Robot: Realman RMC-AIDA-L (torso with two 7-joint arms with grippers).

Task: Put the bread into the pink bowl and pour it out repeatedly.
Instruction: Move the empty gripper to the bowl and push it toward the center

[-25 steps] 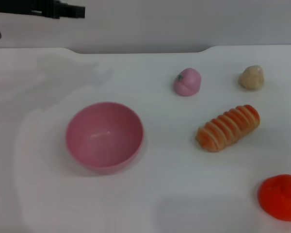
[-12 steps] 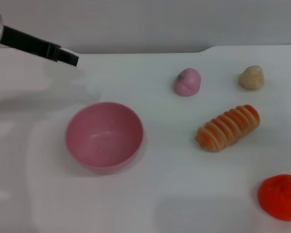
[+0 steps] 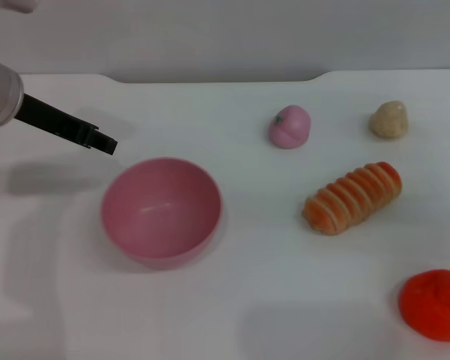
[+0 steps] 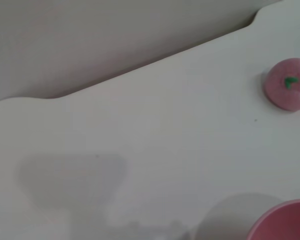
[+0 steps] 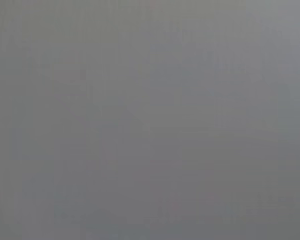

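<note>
Item: my left gripper (image 3: 105, 142). It reaches in from my left side above the white table (image 3: 232, 300), its dark tip just beyond the far-left rim of the pink bowl, not touching it. I cannot tell whether it is spread or closed; only one dark bar shows in the head view. A green light glows on the grey wrist housing behind it.

Item: pink bowl (image 3: 162, 211). Upright on the table, left of centre, mouth up, nothing inside. Its rim also shows at the edge of my left wrist view (image 4: 285, 222).

Item: bread (image 3: 352, 198). Striped orange-and-cream loaf lying on the table to the right of the bowl, well apart from it, ridged side up, set at a slant with its far end toward my right.

Item: pink peach toy (image 3: 289, 126). Small, with a green spot; on the table beyond the bread, toward the back edge. Seen also in my left wrist view (image 4: 287, 91).

Item: beige lump (image 3: 390, 119). Rounded, near the back right, beside the peach toy but apart from it.

Item: orange-red round piece (image 3: 435, 304). At the near right, partly cut off by the edge of the head view.

Item: my right gripper. Not visible; my right wrist view gives only flat grey.
</note>
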